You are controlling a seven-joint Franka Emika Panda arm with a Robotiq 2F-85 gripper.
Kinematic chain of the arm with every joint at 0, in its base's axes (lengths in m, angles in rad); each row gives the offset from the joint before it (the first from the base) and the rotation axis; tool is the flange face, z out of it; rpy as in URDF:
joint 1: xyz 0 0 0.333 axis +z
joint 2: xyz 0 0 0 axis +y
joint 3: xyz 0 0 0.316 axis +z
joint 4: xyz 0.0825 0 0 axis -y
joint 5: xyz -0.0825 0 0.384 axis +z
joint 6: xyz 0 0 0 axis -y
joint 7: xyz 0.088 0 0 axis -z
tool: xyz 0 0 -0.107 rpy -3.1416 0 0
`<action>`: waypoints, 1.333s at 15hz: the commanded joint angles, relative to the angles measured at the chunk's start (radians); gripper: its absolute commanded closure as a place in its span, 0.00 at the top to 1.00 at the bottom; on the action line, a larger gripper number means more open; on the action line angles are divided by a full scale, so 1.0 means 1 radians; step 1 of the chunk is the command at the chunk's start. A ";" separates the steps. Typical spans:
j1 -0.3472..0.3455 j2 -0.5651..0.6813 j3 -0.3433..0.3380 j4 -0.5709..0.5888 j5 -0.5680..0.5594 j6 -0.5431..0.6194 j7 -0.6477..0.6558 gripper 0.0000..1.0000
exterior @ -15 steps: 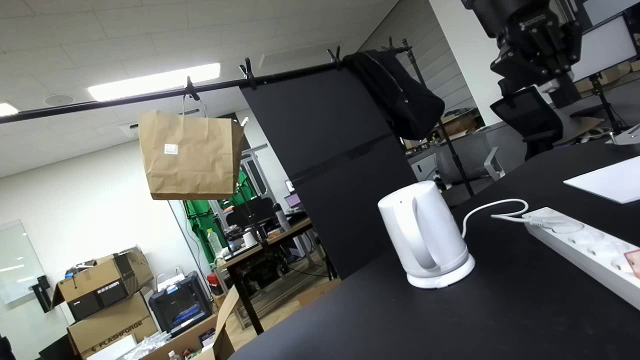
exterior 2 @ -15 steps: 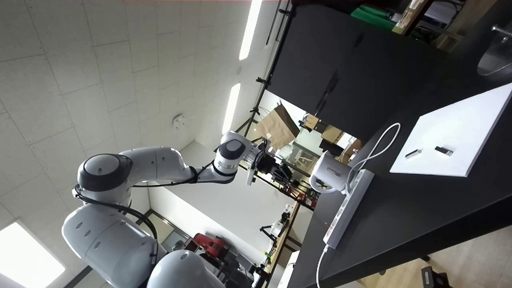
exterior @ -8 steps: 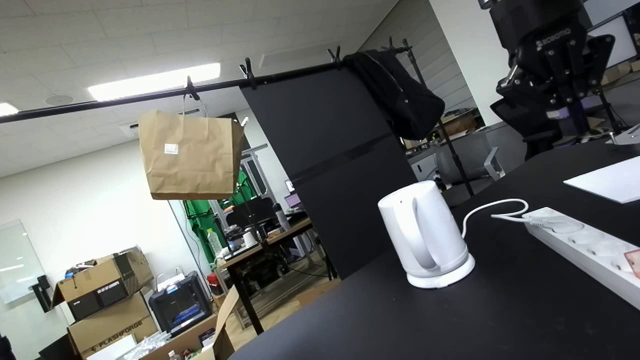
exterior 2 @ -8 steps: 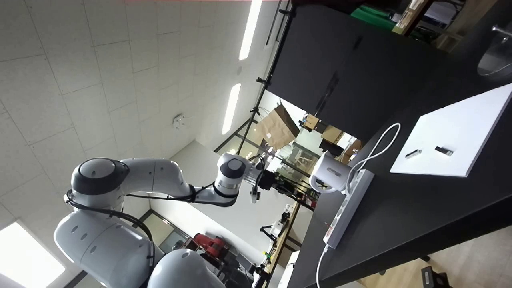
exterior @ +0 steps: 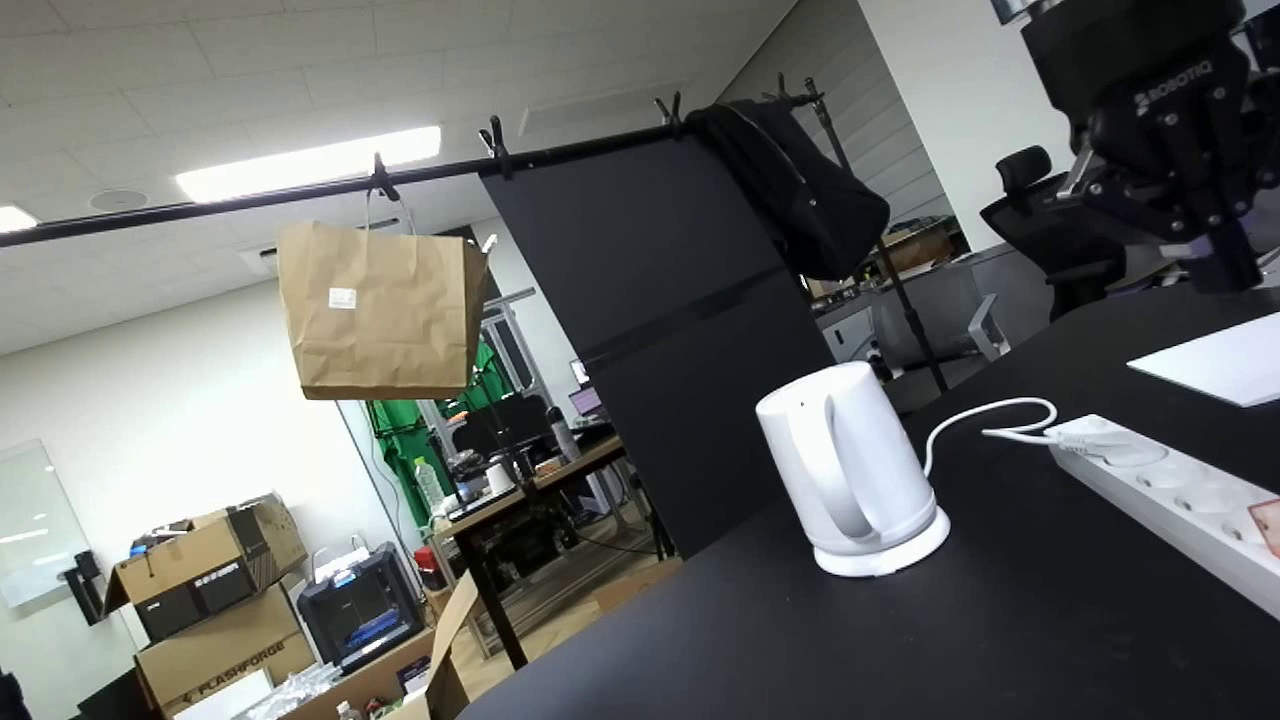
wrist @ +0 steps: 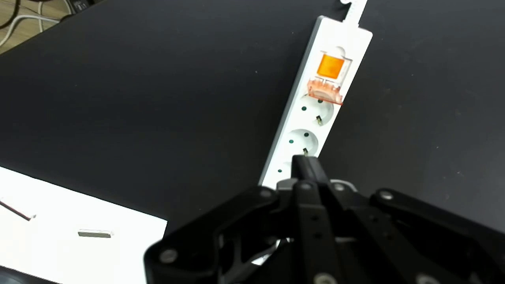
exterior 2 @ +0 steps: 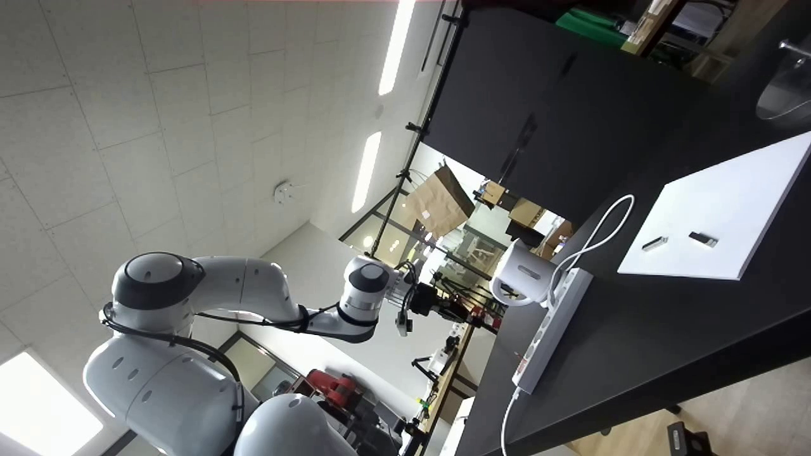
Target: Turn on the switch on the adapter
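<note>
Orange switch (wrist: 330, 66), white adapter (wrist: 309, 127)

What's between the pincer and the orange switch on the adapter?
In the wrist view, from pincer to orange switch: two sockets, then the reddish flap overlapping the farther one.

In an exterior view, reads "ROBOTIQ" in pale capitals on the black gripper (exterior: 1229, 272) and "FLASHFORGE" in dark capitals on the lower cardboard box (exterior: 225, 648), but cannot make out the markings on the upper carton (exterior: 200, 562) or on the white label (exterior: 342, 298) of the hanging paper bag (exterior: 388, 335).
</note>
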 commanded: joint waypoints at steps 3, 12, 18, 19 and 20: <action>0.001 -0.001 -0.001 0.001 0.000 -0.003 -0.001 0.01; 0.001 -0.001 -0.001 0.001 -0.001 -0.003 0.001 0.01; -0.007 -0.001 0.003 -0.011 -0.066 -0.006 0.155 0.00; -0.005 0.003 0.005 -0.012 -0.074 -0.005 0.178 0.00; -0.003 0.008 0.007 -0.012 -0.085 -0.006 0.198 0.00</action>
